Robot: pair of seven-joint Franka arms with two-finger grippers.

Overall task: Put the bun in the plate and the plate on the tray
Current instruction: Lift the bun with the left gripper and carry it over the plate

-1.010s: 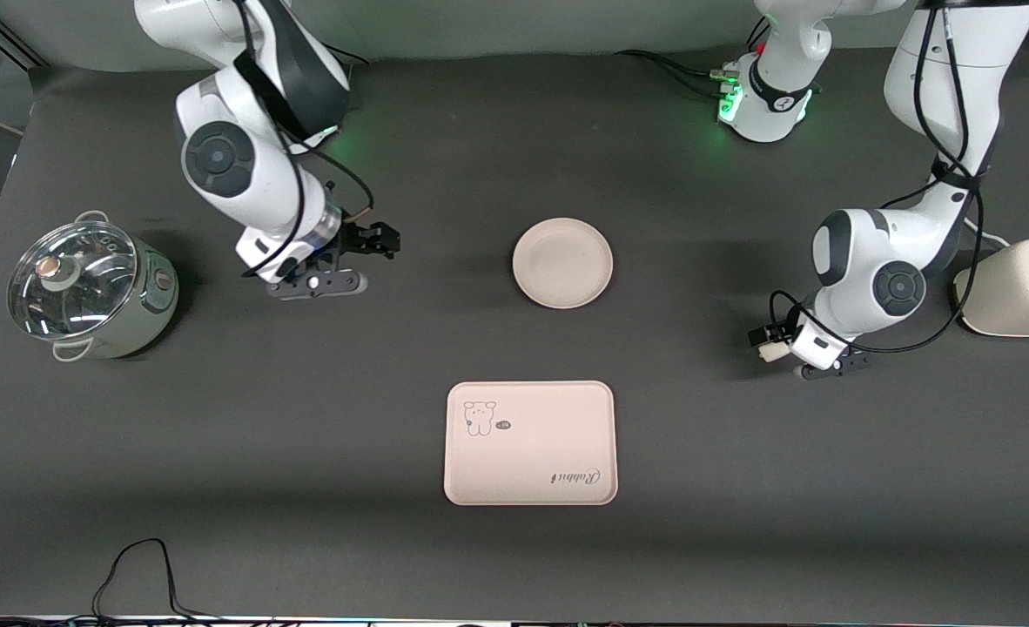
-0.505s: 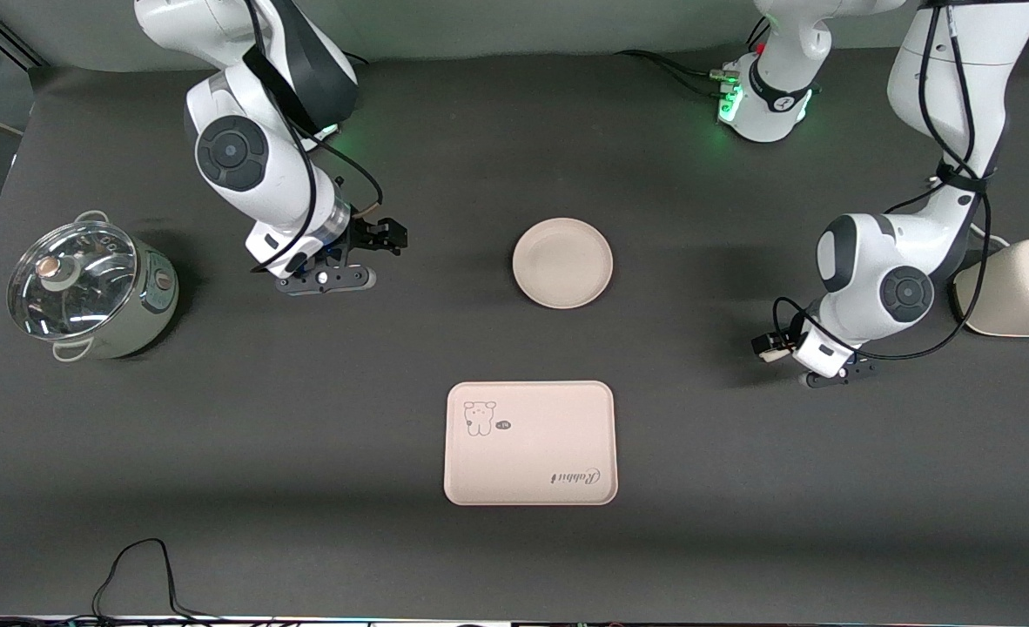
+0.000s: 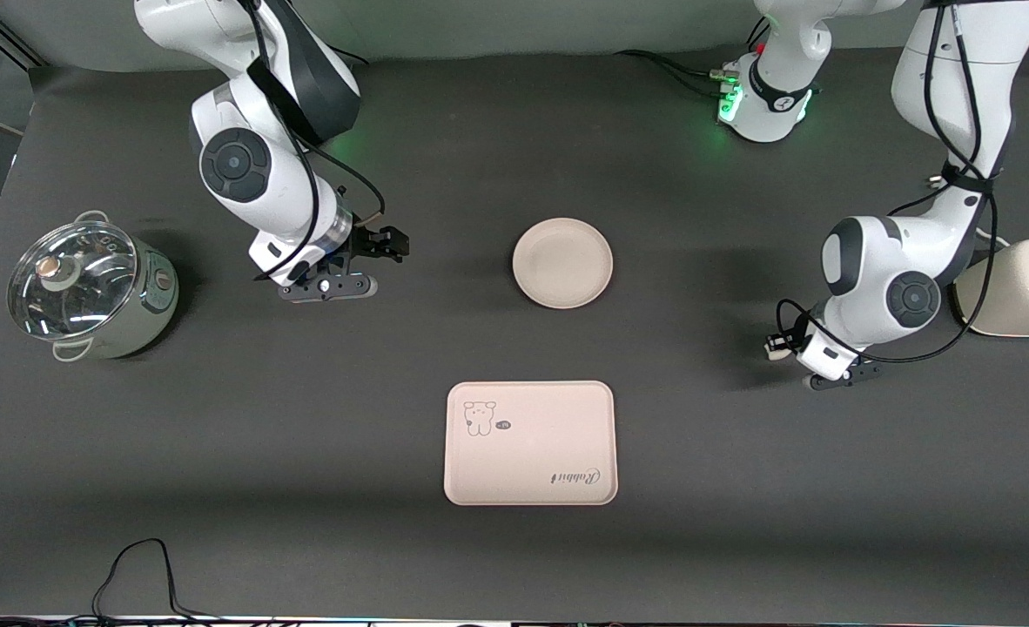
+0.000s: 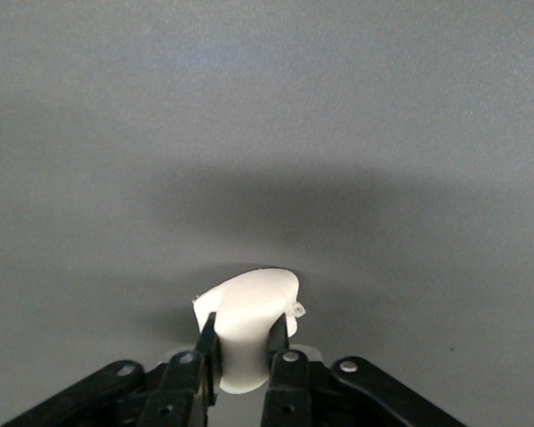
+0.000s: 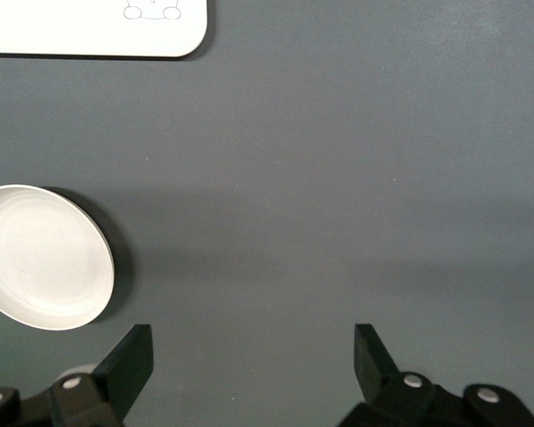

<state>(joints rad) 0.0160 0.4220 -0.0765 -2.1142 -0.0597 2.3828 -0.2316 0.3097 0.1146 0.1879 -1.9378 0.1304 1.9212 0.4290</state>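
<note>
Your left gripper [image 3: 776,347] is clenching the bun [image 4: 247,318] and still low over the dark mat [image 3: 697,488]; the carry to the plate [image 3: 562,262] hasn't begun, I judge. Your right gripper [image 3: 384,246], fingers spread, is hovering to the side of that plate. The tray [image 3: 529,442] is lying nearer the camera, a lidded pot [image 3: 88,287] at the right arm's end.

Take the plate [image 3: 562,263] as your dial's centre, with six o'clock pointing at the front camera. You find the tray [image 3: 530,442] at about six, well apart from the plate. The pot [image 3: 88,289] sits toward nine, at the right arm's end of the table. The toaster [image 3: 1019,287] sits toward three, at the left arm's end. The bun [image 3: 773,347] is at roughly four.
</note>
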